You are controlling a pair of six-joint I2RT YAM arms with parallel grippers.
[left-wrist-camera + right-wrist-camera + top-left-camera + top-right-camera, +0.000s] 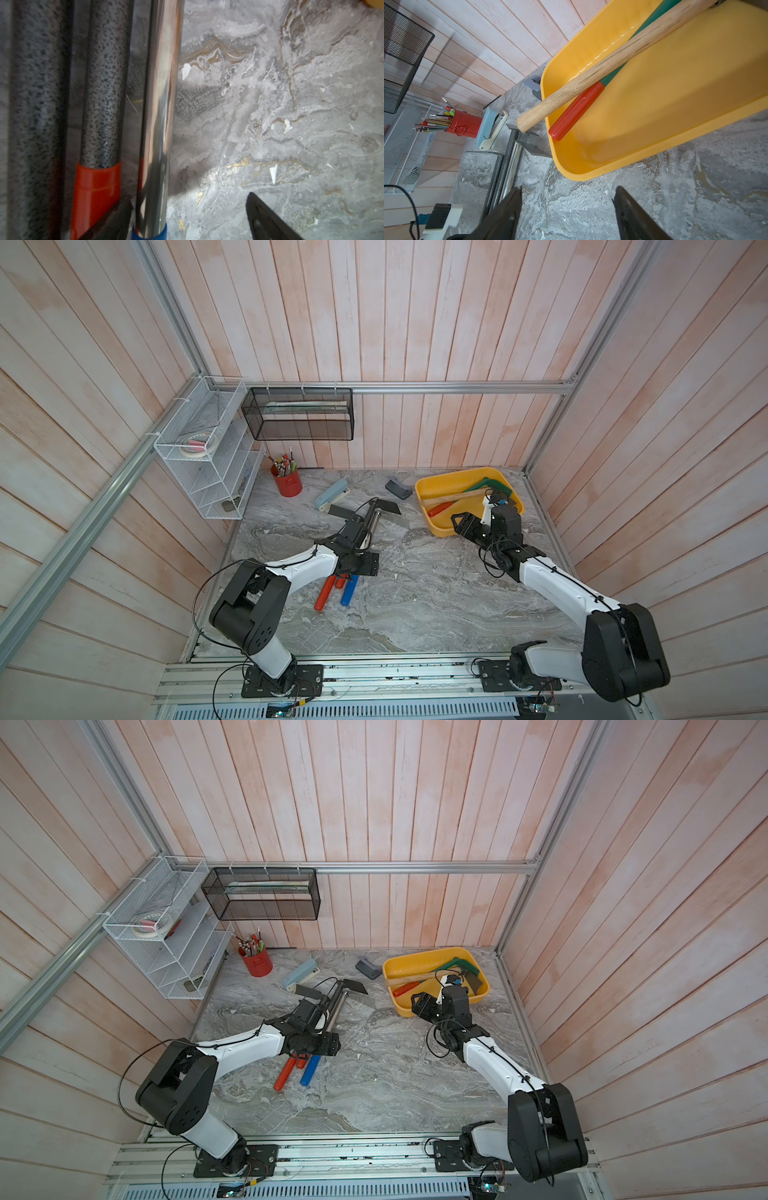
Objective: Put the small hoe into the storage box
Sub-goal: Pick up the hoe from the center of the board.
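Mesh made up the left-hand fittings: a white wire rack (pixel 195 423) of stepped shelves on the side wall, and beside it a box-shaped black mesh basket (pixel 299 414) hung from the rail. Below them, on the grey-veined marble tabletop (pixel 415 593), stood a round red tin (pixel 287 483) bristling with pencils, then a pale blue stapler (pixel 330 494).

Next lay three long tools side by side, nearly touching. Two had speckled grey shafts (pixel 106 93) ending in red grips (pixel 325 593). The third had a mirror-bright chrome shaft (pixel 160 104) with a blue grip (pixel 349 591). Each carried a flat blade (pixel 388 506) at its far end. The left claw (pixel 188 199) hung low over them, fingers spread either side of the chrome shaft, gripping nothing.

A small slate-grey wedge (pixel 398 488) sat further right. The storage box (pixel 440 529), shallow glossy yellow plastic with rounded corners, sat at the tabletop's far right. In it a round pale wooden handle (pixel 591 72) lay across a green shaft with a smooth red grip (pixel 575 112), the handle's end jutting over the rim. The right claw (pixel 569 189) hung above the marble just beside the box's near wall, fingers apart and empty. Which of these tools was the small hoe could not be told.
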